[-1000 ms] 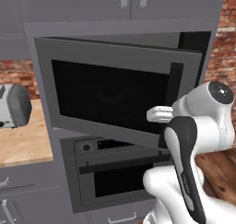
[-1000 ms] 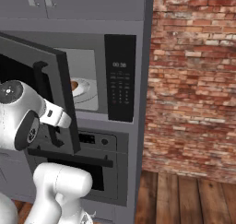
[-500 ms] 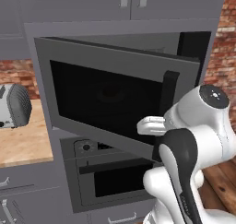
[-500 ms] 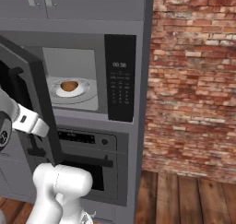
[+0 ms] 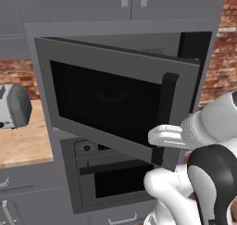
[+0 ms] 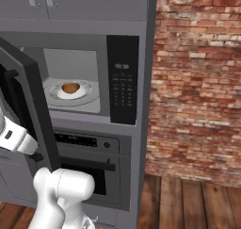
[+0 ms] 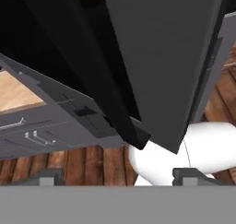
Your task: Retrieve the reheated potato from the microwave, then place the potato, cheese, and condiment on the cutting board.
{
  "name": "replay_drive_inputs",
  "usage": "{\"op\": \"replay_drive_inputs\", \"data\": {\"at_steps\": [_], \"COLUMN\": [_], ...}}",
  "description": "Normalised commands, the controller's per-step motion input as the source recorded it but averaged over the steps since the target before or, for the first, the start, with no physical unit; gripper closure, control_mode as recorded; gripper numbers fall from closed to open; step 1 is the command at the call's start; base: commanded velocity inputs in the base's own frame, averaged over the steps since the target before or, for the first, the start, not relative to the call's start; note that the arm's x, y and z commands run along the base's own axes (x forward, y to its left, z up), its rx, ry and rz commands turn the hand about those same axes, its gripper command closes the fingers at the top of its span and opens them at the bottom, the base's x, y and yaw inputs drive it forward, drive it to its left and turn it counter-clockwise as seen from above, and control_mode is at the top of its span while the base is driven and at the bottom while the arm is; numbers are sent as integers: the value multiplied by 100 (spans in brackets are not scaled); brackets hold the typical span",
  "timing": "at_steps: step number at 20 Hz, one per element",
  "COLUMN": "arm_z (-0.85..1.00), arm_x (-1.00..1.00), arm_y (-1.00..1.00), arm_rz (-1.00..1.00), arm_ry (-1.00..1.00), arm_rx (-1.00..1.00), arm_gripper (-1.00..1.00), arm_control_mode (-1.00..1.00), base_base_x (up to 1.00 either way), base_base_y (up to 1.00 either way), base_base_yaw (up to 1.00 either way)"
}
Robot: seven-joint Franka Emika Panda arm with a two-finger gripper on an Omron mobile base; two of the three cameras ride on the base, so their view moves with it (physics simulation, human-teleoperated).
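the potato (image 6: 70,87) sits on the round turntable (image 6: 89,92) inside the microwave (image 6: 84,77), well apart from the gripper (image 7: 119,174), which is down by the bottom corner of the swung-out door (image 5: 115,103). its fingertips (image 7: 50,176) stand wide apart with nothing between them, the door's dark handle (image 7: 92,80) just ahead. compared with a second ago the door is further open, so the potato now shows in full, and the fingers have parted

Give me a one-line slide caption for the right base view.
Microwave door swung open, potato waiting on the turntable plate.
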Motion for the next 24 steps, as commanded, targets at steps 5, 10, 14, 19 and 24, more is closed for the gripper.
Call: {"op": "replay_drive_inputs", "data": {"at_steps": [5, 10, 14, 19, 24], "arm_z": [4, 2, 1, 0, -1], "arm_x": [-57, -10, -1, 31, 48], "arm_y": [-40, -69, -69, -44, -31], "arm_rz": [-5, -5, -8, -13, -5], "arm_ry": [-7, 0, 0, 7, 20], "arm_rx": [21, 29, 26, 17, 24], "arm_gripper": [-100, -100, -100, -100, -100], "arm_control_mode": [-100, -100, -100, -100, -100], "base_base_x": [0, 0, 0, 0, 0], "base_base_y": [0, 0, 0, 0, 0], "base_base_yaw": [0, 0, 0, 0, 0]}}
